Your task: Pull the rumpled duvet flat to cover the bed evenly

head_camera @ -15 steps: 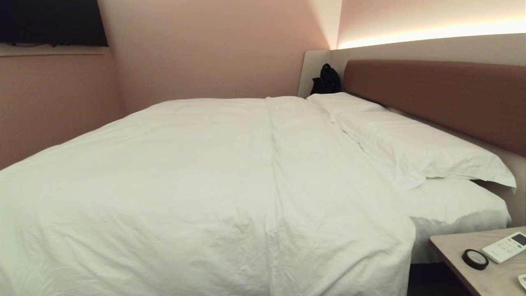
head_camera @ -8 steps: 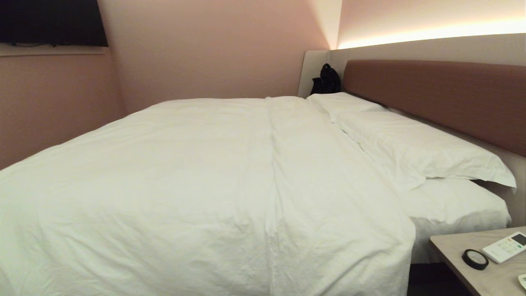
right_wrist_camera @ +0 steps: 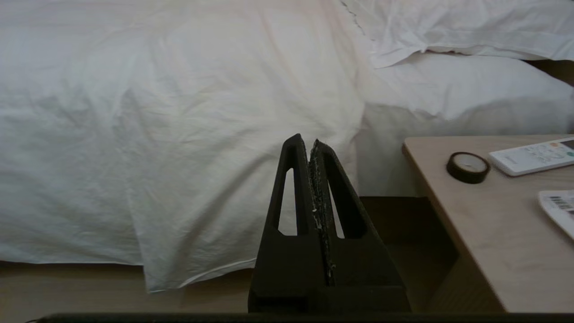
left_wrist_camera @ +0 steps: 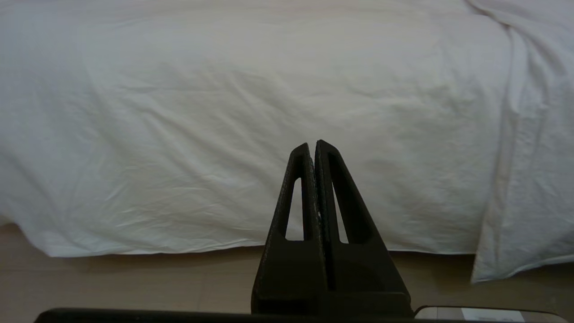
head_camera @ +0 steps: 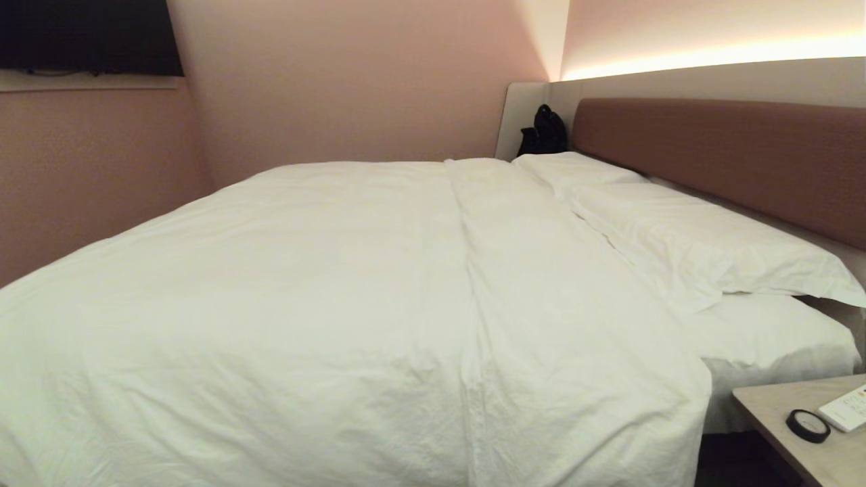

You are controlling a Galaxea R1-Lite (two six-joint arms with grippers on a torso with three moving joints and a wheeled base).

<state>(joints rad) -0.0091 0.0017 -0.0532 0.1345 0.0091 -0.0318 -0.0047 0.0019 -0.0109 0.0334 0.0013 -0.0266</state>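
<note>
Across centre frame: duvet [head_camera: 325,318] spread over bed [head_camera: 717,162], lightly creased
Left pincer [left_wrist_camera: 312,148]: closed, empty, facing the duvet's hanging edge
Right pincer [right_wrist_camera: 308,144]: closed, empty, near table [right_wrist_camera: 489,233]

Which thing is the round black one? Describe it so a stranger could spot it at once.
Start at the bed with the brown headboard, then drop to the wooden side table at its pillow end. The small black ring with a pale centre lies there, beside the white remote, and is the table's only round, dark thing.
</note>
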